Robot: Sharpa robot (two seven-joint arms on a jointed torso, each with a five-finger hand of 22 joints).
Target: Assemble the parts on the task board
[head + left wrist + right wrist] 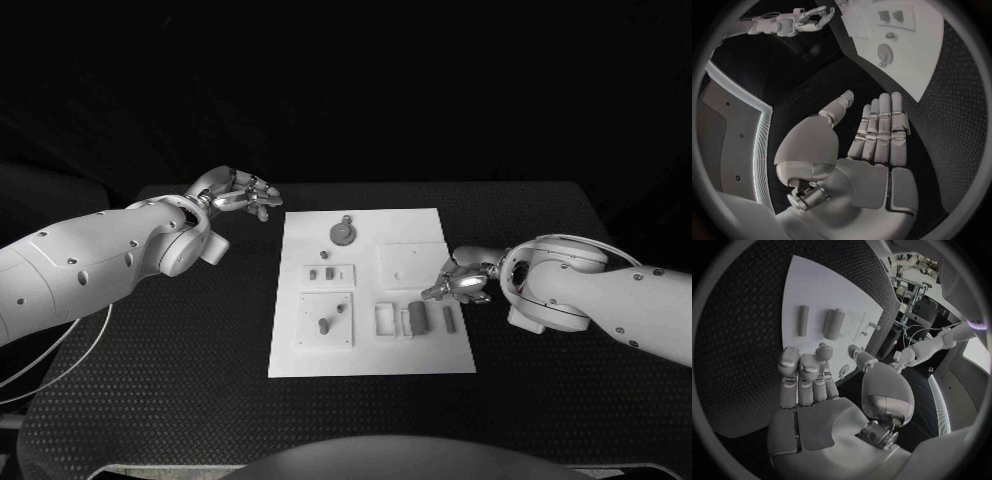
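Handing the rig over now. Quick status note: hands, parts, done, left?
Left hand: open, holds nothing, over the black table off the task board's far left corner.
Right hand: open, holds nothing, at the task board's right edge, next to the two loose cylindrical parts.
Other grey parts lie across the board; oval part at the far end.
Done: cannot tell of any assembly.
Left: pick up and assemble parts.

Head camera overhead, facing down; wrist cameras close behind palms — all share task board (pixel 372 290).
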